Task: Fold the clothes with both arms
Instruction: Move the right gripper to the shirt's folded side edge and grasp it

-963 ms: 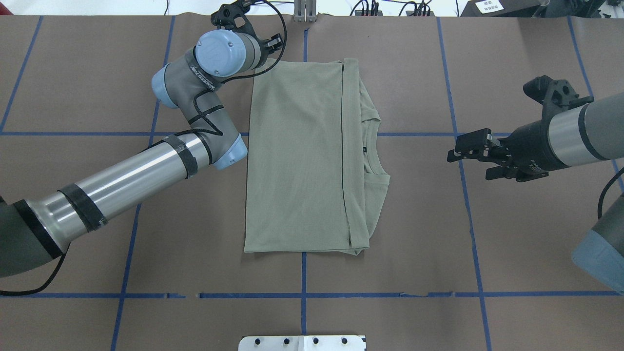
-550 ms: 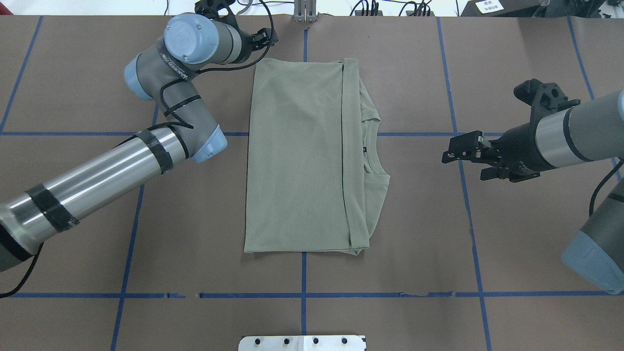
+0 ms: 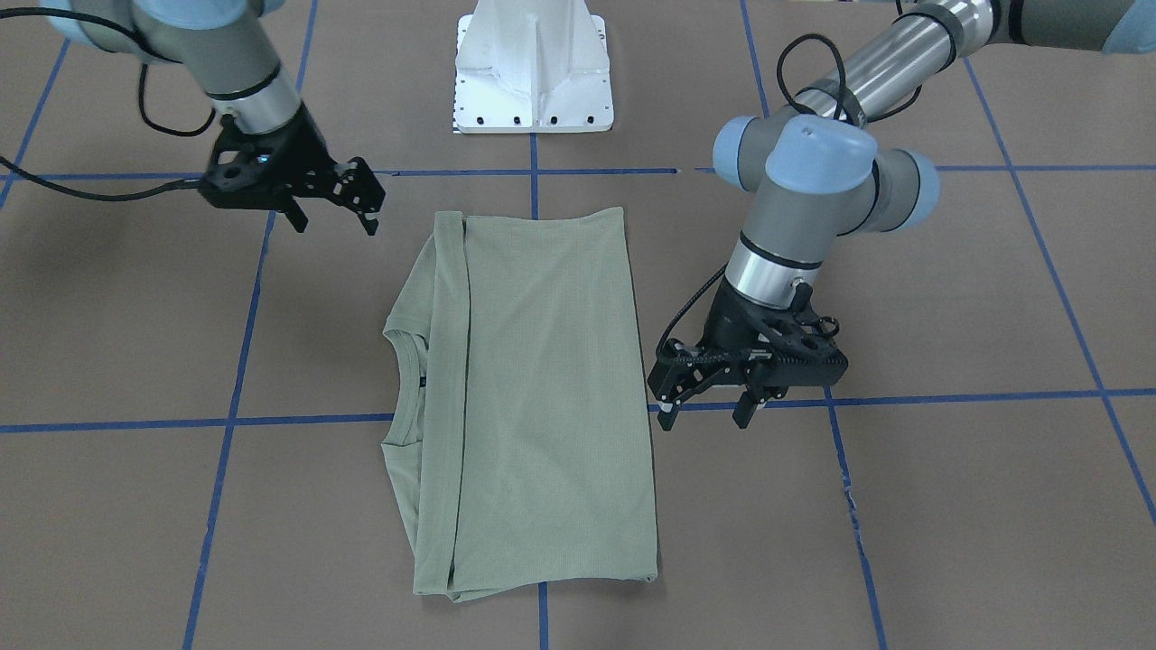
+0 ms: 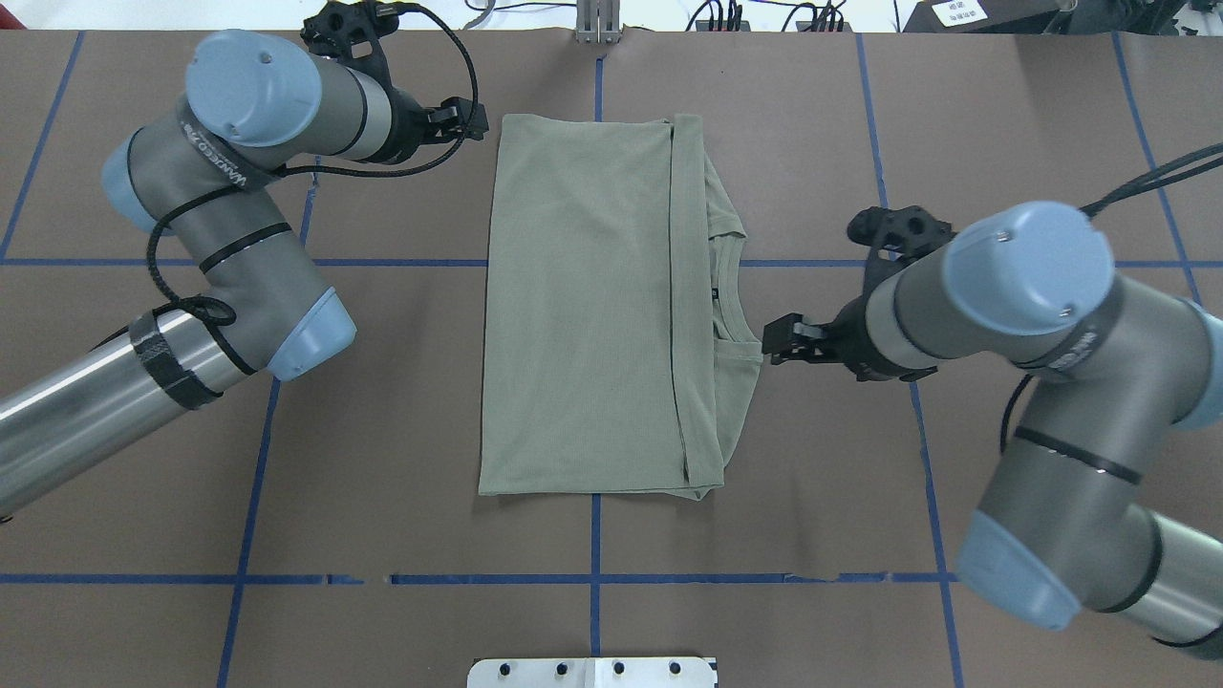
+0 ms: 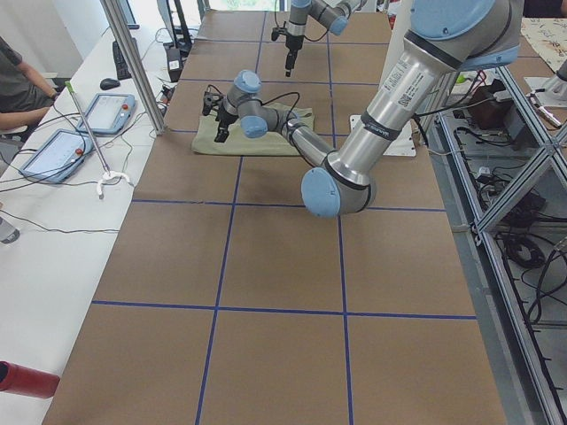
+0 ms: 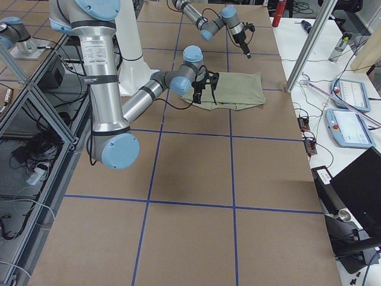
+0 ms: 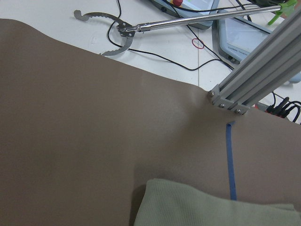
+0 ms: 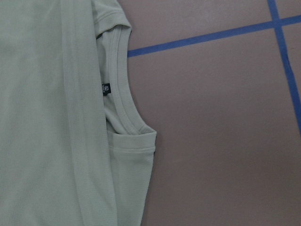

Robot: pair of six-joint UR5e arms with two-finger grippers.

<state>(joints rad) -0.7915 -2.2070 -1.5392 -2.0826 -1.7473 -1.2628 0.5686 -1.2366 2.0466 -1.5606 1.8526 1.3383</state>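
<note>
The sage-green shirt (image 4: 583,306) lies flat at the middle of the table (image 4: 382,430), folded into a long rectangle. Its collar (image 8: 123,94) and black label (image 8: 106,89) show on the right arm's side. The right gripper (image 4: 779,344) hovers just beside that collar, fingers spread and holding nothing. The left gripper (image 4: 461,119) hangs near the shirt's far-left corner, likewise spread and bare. Blue tape lines (image 4: 592,579) grid the brown cover. A white pedestal (image 3: 533,72) stands at the robot's edge. A reach-grabber (image 7: 141,29) and pendants (image 6: 345,113) lie on the white bench beyond.

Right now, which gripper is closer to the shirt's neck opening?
The right gripper, open by the collar of the shirt. The left gripper, also open, is off the plain folded side, near its far corner.
</note>
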